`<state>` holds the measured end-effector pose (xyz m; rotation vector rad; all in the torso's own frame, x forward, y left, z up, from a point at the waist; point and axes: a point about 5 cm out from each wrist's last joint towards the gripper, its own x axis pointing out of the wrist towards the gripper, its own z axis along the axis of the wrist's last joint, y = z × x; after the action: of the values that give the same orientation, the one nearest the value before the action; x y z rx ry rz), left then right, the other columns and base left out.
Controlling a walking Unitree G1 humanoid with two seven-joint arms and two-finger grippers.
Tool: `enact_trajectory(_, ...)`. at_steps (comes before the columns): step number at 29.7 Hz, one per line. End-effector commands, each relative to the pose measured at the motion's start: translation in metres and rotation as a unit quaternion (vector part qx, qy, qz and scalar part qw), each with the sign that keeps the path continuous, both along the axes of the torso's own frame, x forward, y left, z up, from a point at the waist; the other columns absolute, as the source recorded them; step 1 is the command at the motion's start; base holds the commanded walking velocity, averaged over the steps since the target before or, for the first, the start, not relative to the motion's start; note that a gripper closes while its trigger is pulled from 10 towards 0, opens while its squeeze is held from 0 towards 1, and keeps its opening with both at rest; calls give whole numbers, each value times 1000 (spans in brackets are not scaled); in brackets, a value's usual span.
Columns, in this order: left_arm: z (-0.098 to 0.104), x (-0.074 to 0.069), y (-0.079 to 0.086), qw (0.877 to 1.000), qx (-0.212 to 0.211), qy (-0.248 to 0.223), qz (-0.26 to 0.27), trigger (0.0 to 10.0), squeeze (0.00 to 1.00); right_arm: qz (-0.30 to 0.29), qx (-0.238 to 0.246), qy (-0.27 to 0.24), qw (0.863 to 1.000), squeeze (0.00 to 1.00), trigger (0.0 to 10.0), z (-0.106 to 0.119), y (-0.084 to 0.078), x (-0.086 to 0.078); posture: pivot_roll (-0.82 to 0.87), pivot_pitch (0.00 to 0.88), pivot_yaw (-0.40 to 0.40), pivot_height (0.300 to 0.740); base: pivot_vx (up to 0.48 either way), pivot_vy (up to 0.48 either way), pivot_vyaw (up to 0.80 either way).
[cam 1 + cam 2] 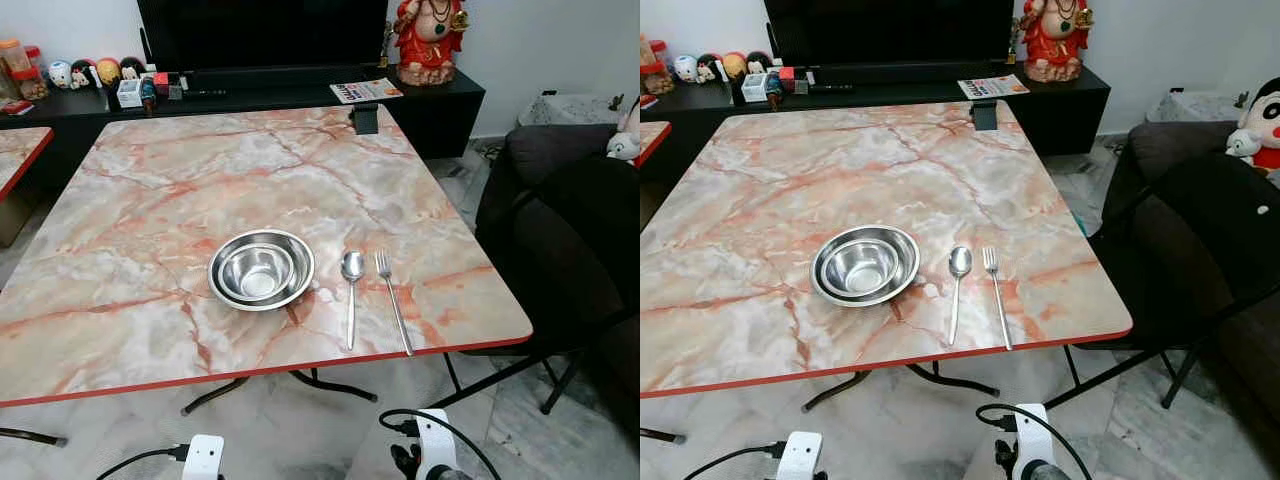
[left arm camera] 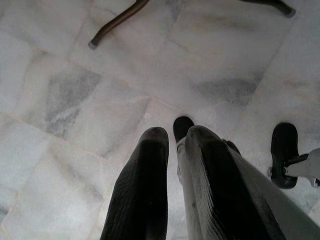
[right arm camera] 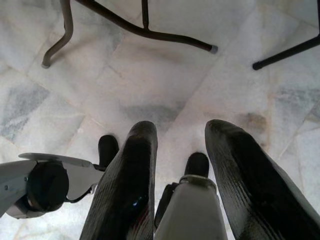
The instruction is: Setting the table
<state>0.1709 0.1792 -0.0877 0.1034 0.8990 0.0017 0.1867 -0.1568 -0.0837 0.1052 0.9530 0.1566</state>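
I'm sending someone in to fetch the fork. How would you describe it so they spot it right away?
Look at the marble table, near its front edge on the robot's right. A steel bowl sits there with two pieces of cutlery lying beside it. The fork is the outer one, farthest from the bowl, with tines instead of the spoon's round head.

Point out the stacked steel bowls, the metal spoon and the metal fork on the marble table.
Stacked steel bowls [image 1: 261, 269]: left eye view, inner bowl's floor.
Metal spoon [image 1: 352, 265]: left eye view, its scoop.
Metal fork [image 1: 394, 307]: left eye view, mid-handle.
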Motion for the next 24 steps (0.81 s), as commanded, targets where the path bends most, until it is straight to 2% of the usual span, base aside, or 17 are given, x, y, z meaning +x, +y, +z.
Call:
enact_trajectory(1,-1,0,2,1000,2,8,-2,10000,0,-4,5,-3,1000,0,10000,1,1,3,-25,0,-12,740,0,0,0)
enact_trajectory(18,1,3,3,1000,2,11,10,10000,0,-5,13,-11,1000,0,10000,4,3,8,-29,0,-5,740,0,0,0)
enact_trajectory(24,0,2,3,1000,1,15,14,10000,0,-8,15,-11,1000,0,10000,4,3,8,-29,0,-5,740,0,454,0)
